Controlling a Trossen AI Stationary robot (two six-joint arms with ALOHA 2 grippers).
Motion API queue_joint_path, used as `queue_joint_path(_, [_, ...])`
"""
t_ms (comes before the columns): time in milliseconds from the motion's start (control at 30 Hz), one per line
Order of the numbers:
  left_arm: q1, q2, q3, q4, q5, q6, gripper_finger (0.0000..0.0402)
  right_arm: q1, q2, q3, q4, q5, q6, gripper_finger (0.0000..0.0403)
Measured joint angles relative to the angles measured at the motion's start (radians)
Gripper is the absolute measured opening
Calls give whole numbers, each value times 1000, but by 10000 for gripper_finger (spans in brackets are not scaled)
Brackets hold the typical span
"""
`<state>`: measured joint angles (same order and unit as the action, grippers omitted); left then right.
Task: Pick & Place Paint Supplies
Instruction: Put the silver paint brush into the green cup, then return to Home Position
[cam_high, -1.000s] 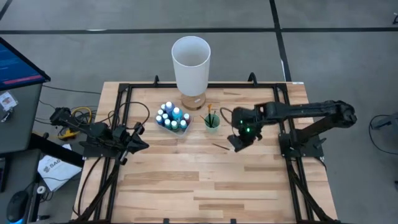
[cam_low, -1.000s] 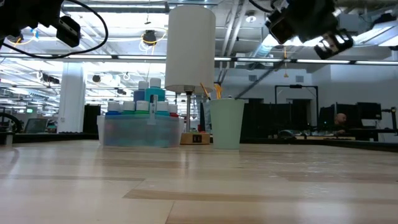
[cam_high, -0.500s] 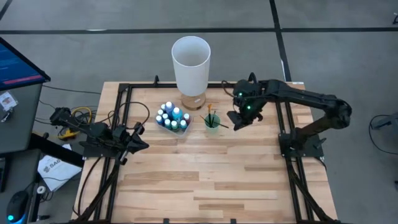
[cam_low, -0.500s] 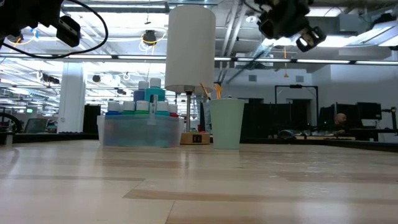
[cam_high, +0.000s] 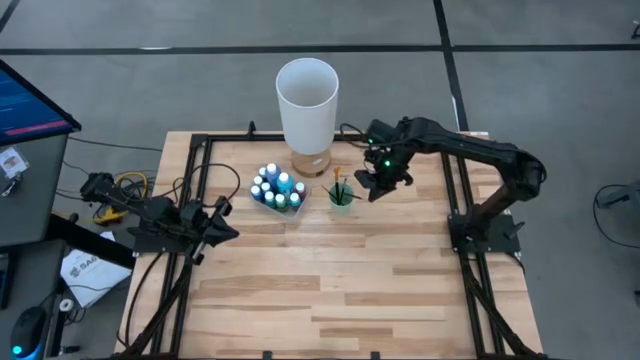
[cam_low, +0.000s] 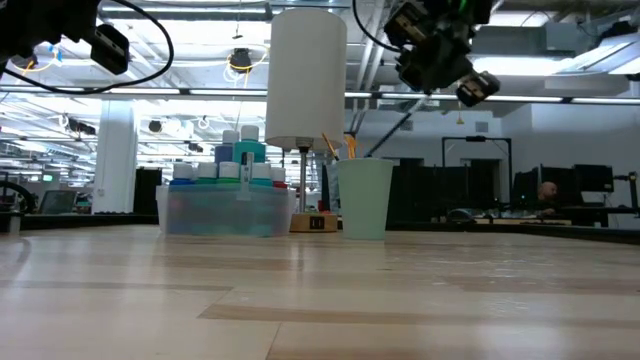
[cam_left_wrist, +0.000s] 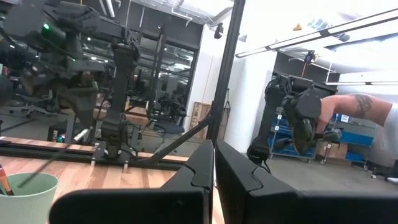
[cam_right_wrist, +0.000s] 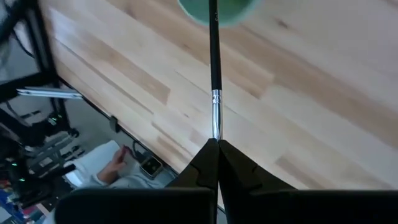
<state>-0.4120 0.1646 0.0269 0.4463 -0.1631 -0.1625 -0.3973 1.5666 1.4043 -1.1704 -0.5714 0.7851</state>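
- Near the middle of the high view, the right gripper (cam_high: 372, 188) has swung in from the open desk (cam_high: 330, 290) on the right and now hangs just beside the small green cup (cam_high: 341, 196), well above the wood.
- Its jaws are pinched together on a thin dark-handled brush (cam_right_wrist: 214, 74); the wrist view shows the handle and silver ferrule running straight out from the fingertips toward the cup's rim.
- A second ago that arm was farther down and right in the frame, so the brush has been carried across. I judge the drop into the cup is next.
- Already in the cup: an orange-tipped brush (cam_high: 337, 175) leaning out toward the tall white cylinder (cam_high: 307, 100), with another dark handle beside it.
- Left of the cup, the paint bottles (cam_high: 277, 188) sit clustered in their clear tray (cam_low: 228, 212), white caps up, untouched over the last second.
- Over at the left edge of the frame, the left gripper (cam_high: 222, 228) is parked high by the desk rail and has not moved; its wrist view shows the jaws closed together on nothing.
- What matters now is tilt: the brush must come over the cup mouth and point down before release, or it may clip the rim.
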Motion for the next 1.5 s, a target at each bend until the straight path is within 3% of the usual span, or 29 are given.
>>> queue_joint_path(233, [0, 0, 0, 7, 0, 0, 2, -26, 69, 114, -25, 2, -2, 0])
queue_joint_path(567, [0, 0, 0, 8, 0, 0, 2, -1, 159, 170, -244, 16, -97, 0])
queue_joint_path(933, [0, 0, 0, 10, 0, 0, 2, -34, 169, 171, -196, 19, -102, 1])
queue_joint_path(1500, [0, 0, 0, 12, 0, 0, 2, -38, 169, 180, -156, 21, -133, 73])
